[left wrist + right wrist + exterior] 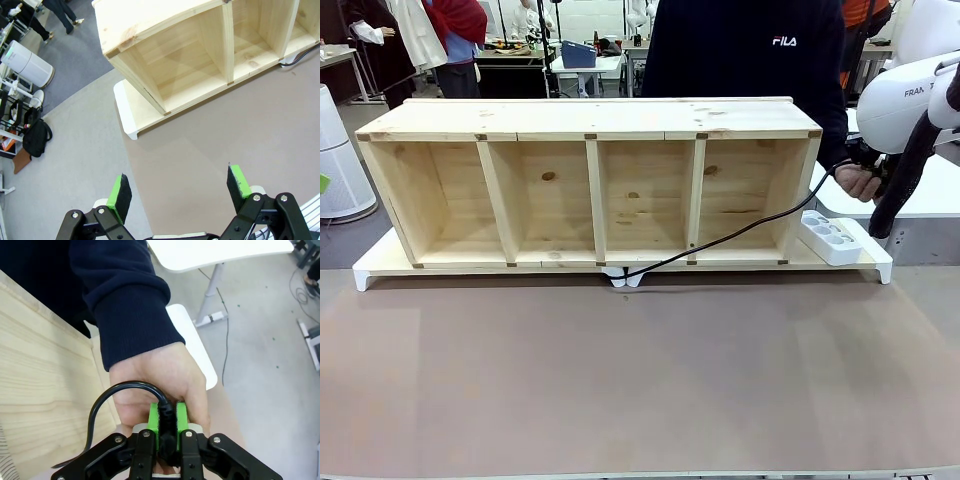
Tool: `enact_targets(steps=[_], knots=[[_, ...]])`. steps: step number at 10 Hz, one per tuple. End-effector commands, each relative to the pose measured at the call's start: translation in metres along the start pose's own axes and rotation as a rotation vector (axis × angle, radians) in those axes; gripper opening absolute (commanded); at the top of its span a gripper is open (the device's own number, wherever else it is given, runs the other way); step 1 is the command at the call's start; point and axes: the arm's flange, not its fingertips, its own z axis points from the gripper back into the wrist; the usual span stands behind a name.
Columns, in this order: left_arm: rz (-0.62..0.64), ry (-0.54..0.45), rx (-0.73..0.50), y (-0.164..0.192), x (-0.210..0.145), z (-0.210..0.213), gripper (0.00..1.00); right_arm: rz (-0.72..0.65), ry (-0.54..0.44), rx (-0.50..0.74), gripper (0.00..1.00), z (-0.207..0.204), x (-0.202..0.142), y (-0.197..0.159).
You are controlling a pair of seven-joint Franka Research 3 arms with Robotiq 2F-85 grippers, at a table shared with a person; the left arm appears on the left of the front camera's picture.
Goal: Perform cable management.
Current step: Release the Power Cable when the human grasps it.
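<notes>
The right gripper [167, 417] is clamping its green pads on the cable [131, 384] just off the right end of the shelf [590, 130]. The person's hand [155, 375] is wrapping round the same spot, hiding the cable's end. The cable is crossing the rightmost compartment's opening and vanishing under the shelf's front edge. The left gripper [180, 187] is hanging over the worktop [640, 380], jaws apart.

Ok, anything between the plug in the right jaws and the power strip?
Only the person's hand, wrapped round the plug that the right gripper clamps. The white power strip lies below it with bare sockets; nothing else visible between them.
</notes>
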Motion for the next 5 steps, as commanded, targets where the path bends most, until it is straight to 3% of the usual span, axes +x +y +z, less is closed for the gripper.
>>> enact_targets(steps=[1,4,5], knots=[[0.007,-0.002,0.002,-0.0001,0.0004,-0.0001,1.00,-0.002,-0.009,-0.007,0.16,0.0003,0.0014,-0.0002],[0.007,-0.002,0.002,-0.0001,0.0004,-0.0001,1.00,0.000,0.001,-0.001,0.16,-0.0001,-0.0001,-0.0001],[0.007,-0.002,0.002,-0.0001,0.0004,-0.0001,1.00,-0.029,0.053,0.015,0.36,0.0008,0.0018,-0.0007]])
